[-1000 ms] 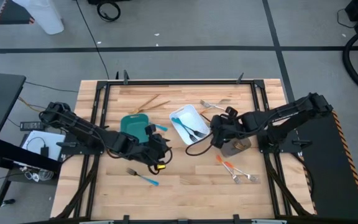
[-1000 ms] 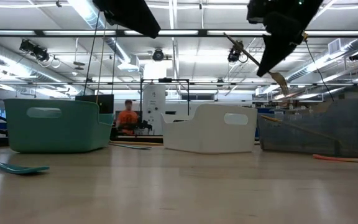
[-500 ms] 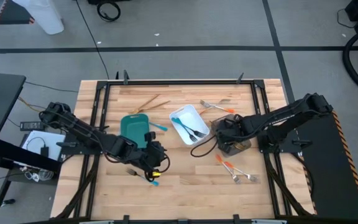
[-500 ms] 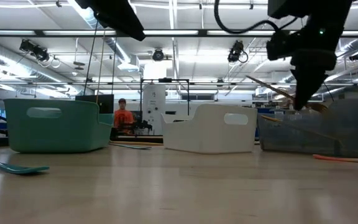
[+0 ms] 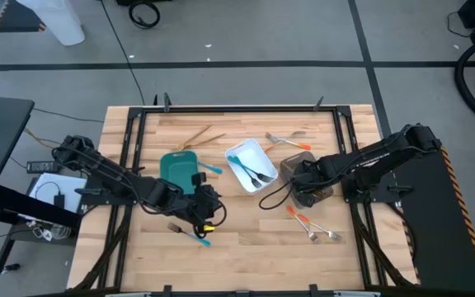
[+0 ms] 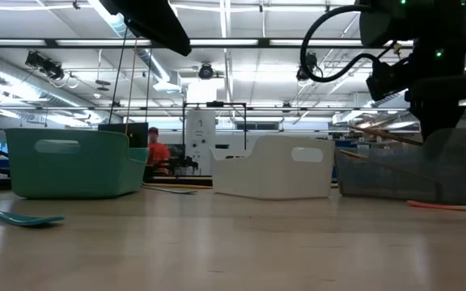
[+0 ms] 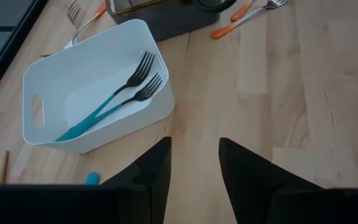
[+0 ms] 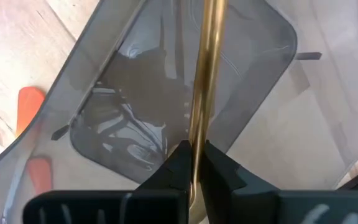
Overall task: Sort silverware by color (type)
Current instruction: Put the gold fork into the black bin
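Observation:
My right gripper (image 5: 303, 176) points down over the grey-brown tray (image 5: 320, 196), shut on a gold piece of silverware (image 8: 205, 74). My left gripper (image 5: 205, 216) hovers open above the table's near left, close to a blue-handled fork (image 5: 195, 237) lying flat on the wood. The white tray (image 5: 239, 153) holds two blue-handled forks (image 7: 114, 96). The teal tray (image 5: 171, 169) stands left of it. Orange-handled forks (image 5: 307, 223) lie flat near the grey-brown tray, another orange one (image 5: 291, 143) and gold pieces (image 5: 199, 136) lie farther back. My right gripper pinches the gold piece's thin handle (image 8: 196, 144) between its two fingers (image 8: 178, 163), coming from above and pointing down. The handle (image 6: 383, 129) sticks out roughly level over the grey-brown tray. Whether it touches the tray I cannot tell.
The blue-handled fork (image 6: 19, 217) lies on the wood in front of the teal tray (image 6: 71, 162). A dark frame (image 5: 130, 148) runs around the table's edges. A person in orange (image 6: 154, 152) shows in the room far behind the table.
My right gripper has come down toward the grey-brown tray and tipped from slanting to pointing nearly straight down, carrying the gold piece with it. The gold piece now sits low over the tray, where before it hung well above it.

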`<control>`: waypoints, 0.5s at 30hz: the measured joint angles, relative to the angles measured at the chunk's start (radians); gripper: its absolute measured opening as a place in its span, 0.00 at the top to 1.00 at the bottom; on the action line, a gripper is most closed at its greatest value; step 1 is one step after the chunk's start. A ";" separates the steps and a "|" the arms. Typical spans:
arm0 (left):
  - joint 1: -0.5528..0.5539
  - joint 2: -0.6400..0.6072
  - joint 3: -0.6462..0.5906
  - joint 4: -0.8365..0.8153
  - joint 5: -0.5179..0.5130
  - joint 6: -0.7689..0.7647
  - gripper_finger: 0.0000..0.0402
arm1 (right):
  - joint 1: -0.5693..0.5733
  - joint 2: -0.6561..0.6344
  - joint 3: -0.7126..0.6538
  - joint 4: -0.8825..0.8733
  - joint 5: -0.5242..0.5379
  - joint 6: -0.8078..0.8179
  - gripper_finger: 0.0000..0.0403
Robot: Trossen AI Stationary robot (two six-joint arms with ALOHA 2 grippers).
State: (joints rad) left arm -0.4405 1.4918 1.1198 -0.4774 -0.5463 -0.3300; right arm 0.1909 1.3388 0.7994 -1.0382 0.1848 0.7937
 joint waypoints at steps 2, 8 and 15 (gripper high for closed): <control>-0.004 0.000 0.000 -0.011 0.006 -0.010 0.65 | 0.000 0.000 0.000 0.000 -0.001 0.000 0.93; -0.033 0.000 -0.001 -0.141 0.037 -0.129 0.65 | -0.028 0.000 0.000 -0.016 -0.048 0.000 0.89; -0.095 0.000 -0.001 -0.214 0.073 -0.244 0.65 | -0.064 0.000 0.002 -0.033 -0.054 -0.033 0.74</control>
State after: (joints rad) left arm -0.5352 1.4918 1.1187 -0.6912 -0.4730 -0.5744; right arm 0.1271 1.3388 0.8013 -1.0714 0.1307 0.7605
